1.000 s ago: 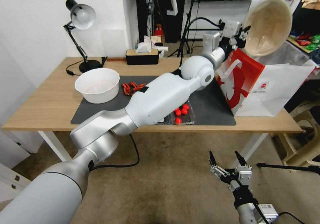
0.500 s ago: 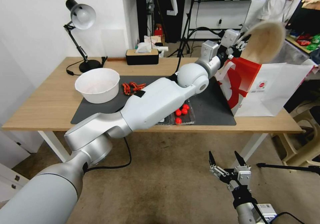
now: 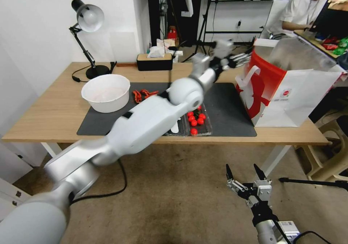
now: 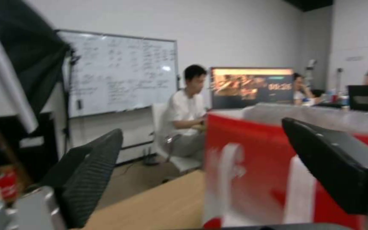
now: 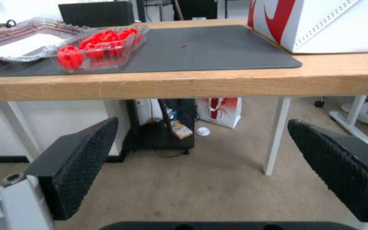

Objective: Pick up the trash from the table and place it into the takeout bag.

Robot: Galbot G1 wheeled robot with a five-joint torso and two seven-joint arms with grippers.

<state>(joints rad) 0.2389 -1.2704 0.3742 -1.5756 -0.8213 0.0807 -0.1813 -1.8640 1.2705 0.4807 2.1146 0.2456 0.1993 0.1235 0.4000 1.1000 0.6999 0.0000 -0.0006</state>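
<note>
My left arm stretches forward and to the right from my shoulder, elbow bent and raised, forearm angling up toward the far right. Its wrist ends in my left claw (image 3: pixel 241 57), held high in the air with nothing in it; in the left wrist view its two dark fingers (image 4: pixel 88 172) stand wide apart. My right arm hangs low in front of me, its right claw (image 3: pixel 244 175) pointing up with both fingers spread and empty.

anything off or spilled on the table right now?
Mostly tidy. Odd bit: loose red scraps lie on the dark grey mat beside the large white bowl. Takeout bag stands upright; cherry tomatoes sit in their clear tray.
</note>
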